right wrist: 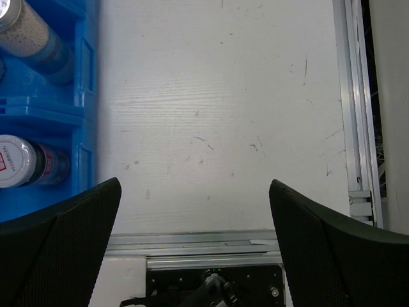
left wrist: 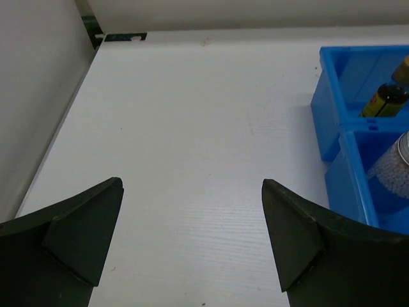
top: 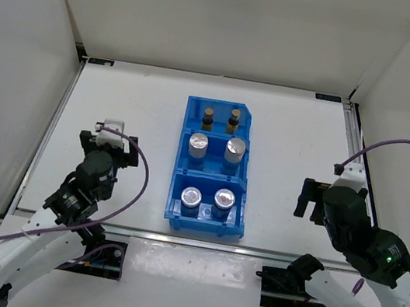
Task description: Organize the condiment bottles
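**Fig. Top, L-wrist and R-wrist views.** A blue 3-compt. bin (top: 178, 157) sits mid-table (top: 133, 110), between the two arms and touching neither. Contents all stand upright, two per compt.
- **Far compt.:** brown bottle A (top: 207, 116) and brown bottle B (top: 233, 119), side by side, gold caps up.
- **Mid compt.:** jar C (top: 199, 143) and jar D (top: 235, 147), silver lids.
- **Near compt.:** jar E (top: 192, 197) and jar F (top: 223, 198), white lids.

The left gripper (left wrist: 192, 192) is over bare table, well apart from the bin's L wall. Its jaws are spread fully wide w/ nothing between them. Its wrist cam catches the far and mid compts. at frame R.

The right gripper (right wrist: 195, 192) is over bare table to the bin's R, near the table's front edge. Its jaws are likewise fully spread and hold nothing. Two jars show at frame L of its wrist cam.
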Controlling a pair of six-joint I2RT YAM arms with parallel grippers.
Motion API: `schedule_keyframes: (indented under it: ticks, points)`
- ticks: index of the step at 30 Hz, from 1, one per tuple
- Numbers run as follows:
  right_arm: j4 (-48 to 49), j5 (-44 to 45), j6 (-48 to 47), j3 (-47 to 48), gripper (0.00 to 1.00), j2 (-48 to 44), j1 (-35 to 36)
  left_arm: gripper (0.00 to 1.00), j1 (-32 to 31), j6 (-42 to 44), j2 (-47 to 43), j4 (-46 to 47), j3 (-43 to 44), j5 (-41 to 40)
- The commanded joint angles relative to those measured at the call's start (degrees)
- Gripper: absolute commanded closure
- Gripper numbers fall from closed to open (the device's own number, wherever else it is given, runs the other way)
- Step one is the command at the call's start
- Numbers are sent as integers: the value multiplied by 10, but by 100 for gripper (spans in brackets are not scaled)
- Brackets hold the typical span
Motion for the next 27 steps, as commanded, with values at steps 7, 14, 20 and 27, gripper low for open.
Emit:
schedule_keyframes:
  ticks: [7,14,20,27]
  points:
    - [20,15,10,-14,0,-19,3,0,0,36,-122,115,-94,7]
    - [25,21,16,-19,0,-38,3,0,0,-83,-93,149,-124,-188]
    - [25,21,16,-19,0,-59,3,0,0,-59,-137,229,-176,-211]
    - [25,21,16,-19,0,-43,3,0,0,161,-294,339,-257,-109]
